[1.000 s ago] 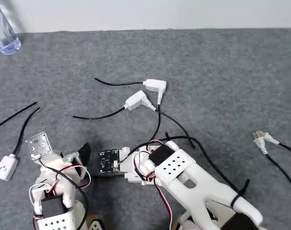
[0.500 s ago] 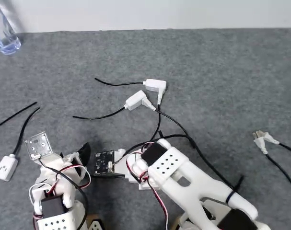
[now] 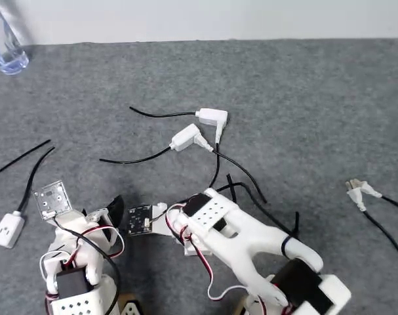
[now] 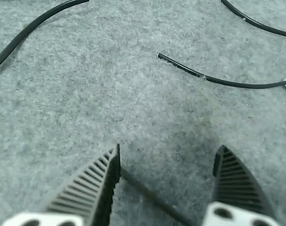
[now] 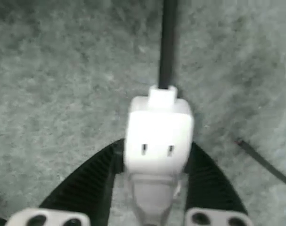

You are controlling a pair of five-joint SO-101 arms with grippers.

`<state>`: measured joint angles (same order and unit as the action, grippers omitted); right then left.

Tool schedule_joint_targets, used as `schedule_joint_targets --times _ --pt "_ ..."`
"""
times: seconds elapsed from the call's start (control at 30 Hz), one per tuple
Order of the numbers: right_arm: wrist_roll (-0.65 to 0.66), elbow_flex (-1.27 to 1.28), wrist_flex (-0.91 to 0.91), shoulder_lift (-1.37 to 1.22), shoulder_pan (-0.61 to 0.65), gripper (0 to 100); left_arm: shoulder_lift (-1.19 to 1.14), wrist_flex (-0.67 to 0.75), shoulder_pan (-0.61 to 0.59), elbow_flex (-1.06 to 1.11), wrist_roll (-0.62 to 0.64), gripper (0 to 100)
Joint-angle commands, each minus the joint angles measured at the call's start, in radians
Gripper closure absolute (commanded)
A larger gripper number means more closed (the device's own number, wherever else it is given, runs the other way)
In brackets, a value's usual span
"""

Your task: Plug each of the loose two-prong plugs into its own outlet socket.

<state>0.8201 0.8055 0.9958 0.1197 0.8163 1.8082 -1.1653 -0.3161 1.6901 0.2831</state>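
My right gripper [image 5: 154, 149] is shut on a white outlet socket [image 5: 157, 136]; its two slots face the camera and its black cord [image 5: 168, 42] runs away over the grey carpet. In the high view that arm [image 3: 212, 220] lies low at the bottom centre and covers the socket. At the bottom left, my left gripper [image 4: 168, 153] is open above bare carpet, holding nothing. A loose white two-prong plug [image 3: 357, 191] lies at the far right. Another white socket [image 3: 6, 230] rests at the far left. Two white connector bodies [image 3: 212, 118] [image 3: 185, 138] lie mid-table.
Black cords [image 3: 241, 174] trail across the carpet between the connectors and the right arm, and more cords [image 3: 28, 164] lie at the left. A thin cord [image 4: 218, 80] crosses ahead of the left gripper. A clear bottle [image 3: 5, 49] stands at the far left corner.
The right arm has swung to the left and brought its gripper down around the socket, and its cord has shifted along. The left arm has kept still.
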Motion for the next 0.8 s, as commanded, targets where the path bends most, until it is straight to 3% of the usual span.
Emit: schedule_joint_targets --times 0.0,0.23,0.5,0.77 --pt "0.043 -0.034 0.010 -0.007 0.002 97.3 0.012 -0.008 0.002 -0.007 -0.008 70" --pt "0.104 -0.089 0.099 0.107 -0.058 99.1 0.012 -0.008 0.002 -0.007 -0.008 70" --pt "0.138 -0.334 0.202 0.300 -0.283 99.1 0.012 -0.008 0.002 -0.007 -0.008 70" --pt "0.138 -0.500 -0.087 0.298 -0.481 99.1 0.012 -0.008 0.000 -0.007 -0.008 70"
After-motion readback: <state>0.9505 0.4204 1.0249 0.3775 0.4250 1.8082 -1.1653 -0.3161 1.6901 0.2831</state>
